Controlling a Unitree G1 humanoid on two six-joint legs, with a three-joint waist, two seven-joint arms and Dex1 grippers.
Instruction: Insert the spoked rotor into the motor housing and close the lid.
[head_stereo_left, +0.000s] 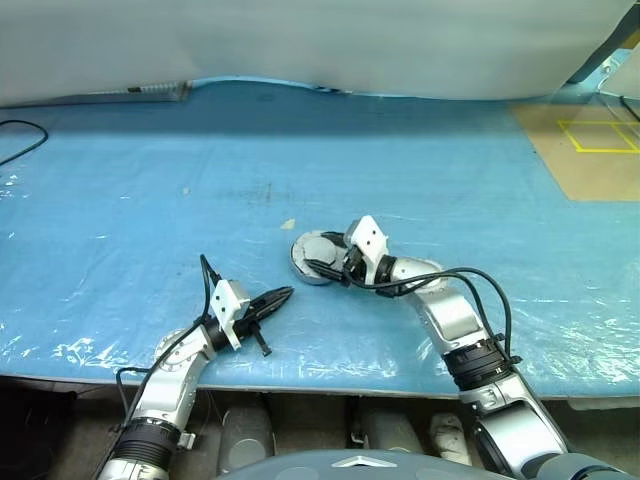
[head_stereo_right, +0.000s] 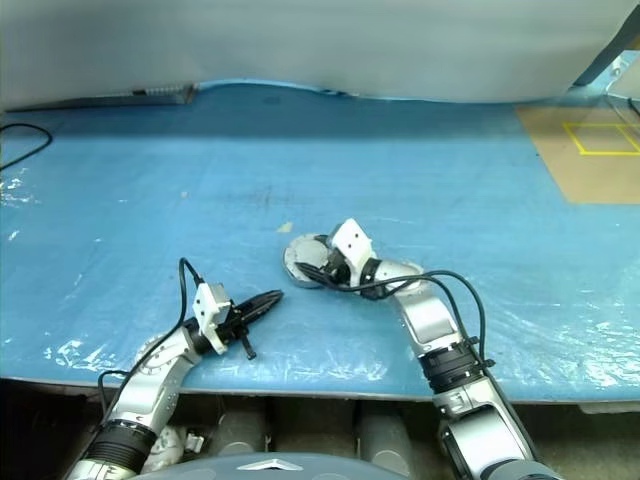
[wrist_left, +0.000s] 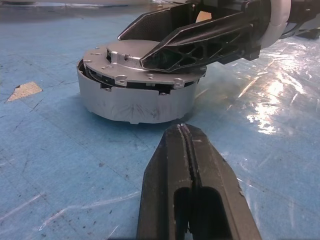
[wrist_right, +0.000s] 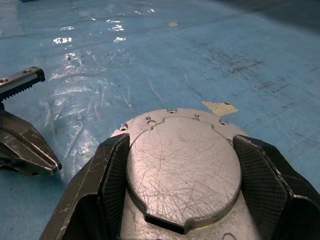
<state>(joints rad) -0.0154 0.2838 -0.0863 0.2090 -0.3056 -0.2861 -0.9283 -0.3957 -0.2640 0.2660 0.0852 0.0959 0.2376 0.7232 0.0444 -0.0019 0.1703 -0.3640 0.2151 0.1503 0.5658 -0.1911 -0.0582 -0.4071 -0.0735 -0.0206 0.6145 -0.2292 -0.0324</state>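
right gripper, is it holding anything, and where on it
The right gripper straddles the lid on the motor housing, fingers beside its raised centre; a firm grip cannot be told.

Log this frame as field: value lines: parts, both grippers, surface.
lid: on top of the motor housing, sitting slightly askew, a gap showing at one edge
motor housing: upright on the blue sheet
spoked rotor: cannot tell, the lid covers the inside
right gripper: open, one finger on each side of the lid's raised centre
left gripper: shut, holding nothing, short of the housing, pointing at it
blue sheet: plastic, scuffed, a small pale scrap beside the housing
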